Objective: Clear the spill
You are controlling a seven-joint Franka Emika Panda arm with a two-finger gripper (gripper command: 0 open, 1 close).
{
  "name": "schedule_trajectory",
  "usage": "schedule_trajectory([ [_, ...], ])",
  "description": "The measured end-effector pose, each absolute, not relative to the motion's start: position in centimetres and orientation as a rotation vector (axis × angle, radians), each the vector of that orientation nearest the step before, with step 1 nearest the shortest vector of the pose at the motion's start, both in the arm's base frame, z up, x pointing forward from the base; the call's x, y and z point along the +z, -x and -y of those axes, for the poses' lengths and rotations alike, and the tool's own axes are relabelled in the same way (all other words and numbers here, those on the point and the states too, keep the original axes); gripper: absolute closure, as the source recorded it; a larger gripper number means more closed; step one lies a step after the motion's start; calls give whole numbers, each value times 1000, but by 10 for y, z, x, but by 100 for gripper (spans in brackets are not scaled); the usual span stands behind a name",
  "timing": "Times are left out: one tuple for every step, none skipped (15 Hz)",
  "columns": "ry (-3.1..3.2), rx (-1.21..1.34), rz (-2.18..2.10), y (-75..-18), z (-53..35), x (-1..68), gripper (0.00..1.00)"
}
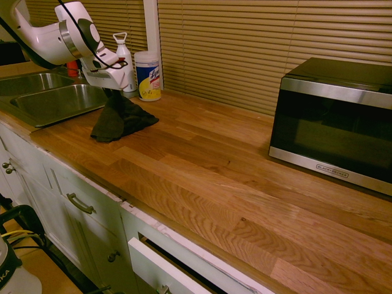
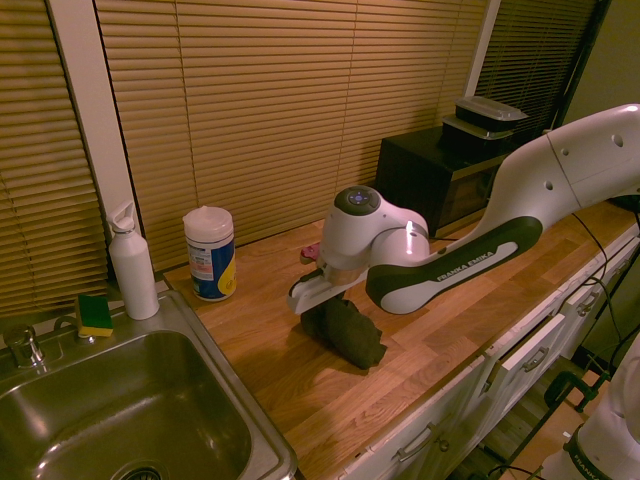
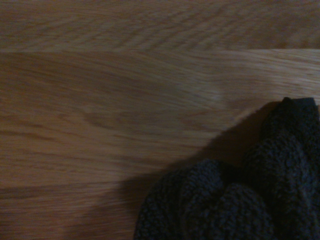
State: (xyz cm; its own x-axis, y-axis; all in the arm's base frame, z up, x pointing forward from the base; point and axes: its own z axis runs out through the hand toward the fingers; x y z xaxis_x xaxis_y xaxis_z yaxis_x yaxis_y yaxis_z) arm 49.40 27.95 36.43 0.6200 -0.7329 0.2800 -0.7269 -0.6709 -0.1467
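First exterior view
Arm: white, came in from the upper left, hanging over the wooden counter right beside the steel sink.
Gripper: pointed mostly down and clamped shut on the top of the dark cloth, which hung from it in a bunch; its lower folds looked like they met the wood.
Behind it: a wipes canister and a white bottle up against the blinds.
Far right: a black and silver microwave, well apart from the cloth.
Spill: honestly couldn't find it here, no dark spots stood out on the wood.

Second exterior view
Arm: now reaching in from the right.
Gripper: fingers themselves hidden behind the hand, but the cloth drooped straight out from under it onto the counter.
Sink side: sink at lower left, a yellow and green sponge on its back rim, bottle and canister close by.
Spill: not visible here either.

Wrist view
Cloth: fuzzy dark folds filled one corner.
Counter: just plain blurry wood grain, so I couldn't tell where the spill was.
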Motion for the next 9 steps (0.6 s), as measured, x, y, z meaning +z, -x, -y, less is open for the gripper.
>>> schedule_trajectory([
  [2810, -490, -1259, -495, -290, 362, 100],
  [2806, -484, -1258, -496, -298, 361, 0],
  [2802, -478, -1257, -498, -304, 360, 0],
  [2799, -472, -1254, -499, -307, 360, 0],
  [2795, -469, -1253, -500, -310, 361, 0],
  [2793, -467, -1248, -499, -313, 362, 0],
  [2793, -466, -1243, -498, -315, 363, 0],
  [2795, -465, -1238, -497, -317, 362, 0],
  [2796, -464, -1238, -497, -317, 362, 0],
])
